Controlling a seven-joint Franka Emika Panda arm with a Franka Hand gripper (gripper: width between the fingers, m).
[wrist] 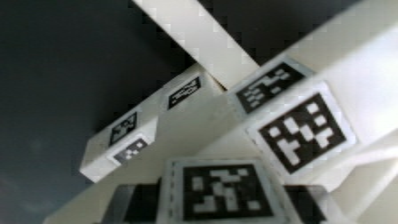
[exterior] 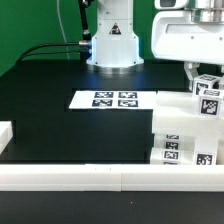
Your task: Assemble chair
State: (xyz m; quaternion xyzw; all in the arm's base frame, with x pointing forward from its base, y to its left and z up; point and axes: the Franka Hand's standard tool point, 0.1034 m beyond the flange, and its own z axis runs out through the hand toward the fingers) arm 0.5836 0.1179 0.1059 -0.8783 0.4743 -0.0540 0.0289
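White plastic chair parts, each carrying black-and-white square tags, are stacked against the exterior view's right edge on my black worktop, just behind the long plain white rail that runs along the front. The marker board lies flat near the middle, in front of the arm's base. My hand comes down from the upper right onto the top of that stack, its fingers on either side of a small tagged piece. From the wrist view I see a tagged block sitting between the two dark fingers, so I read the hand as pinching that piece. More tagged white bars lie beyond it.
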